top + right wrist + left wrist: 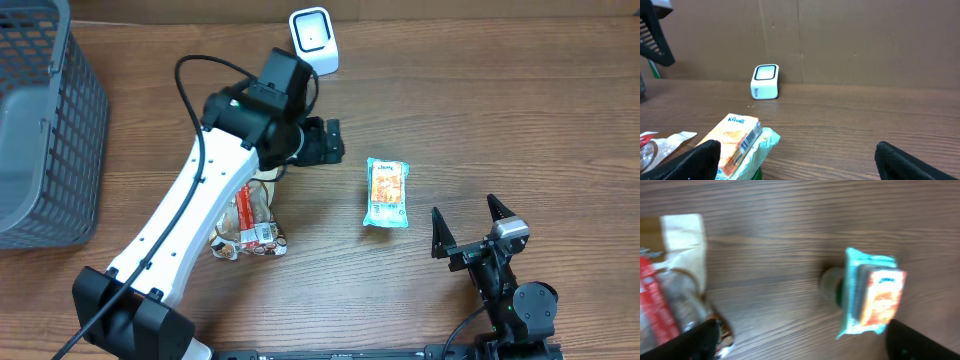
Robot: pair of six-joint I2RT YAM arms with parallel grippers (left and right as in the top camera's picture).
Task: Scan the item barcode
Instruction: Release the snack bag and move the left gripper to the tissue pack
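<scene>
Left gripper (332, 140) and right gripper (468, 228): jaws wide open, empty. I should take the centre-frame packet (386, 192), leaving its barcode (752, 136) uncovered for the scanner (313, 38).

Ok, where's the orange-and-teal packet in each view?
Overhead: the packet lies right of centre on the table.
Left wrist: the packet is in the right half.
Right wrist: the packet is at bottom left.
Shared landmark: the clear red-labelled bag, left of it in every view.

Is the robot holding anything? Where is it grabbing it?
Nothing is held. The left tool and right tool are both open and empty. The orange packet lies on the table, untouched.
</scene>
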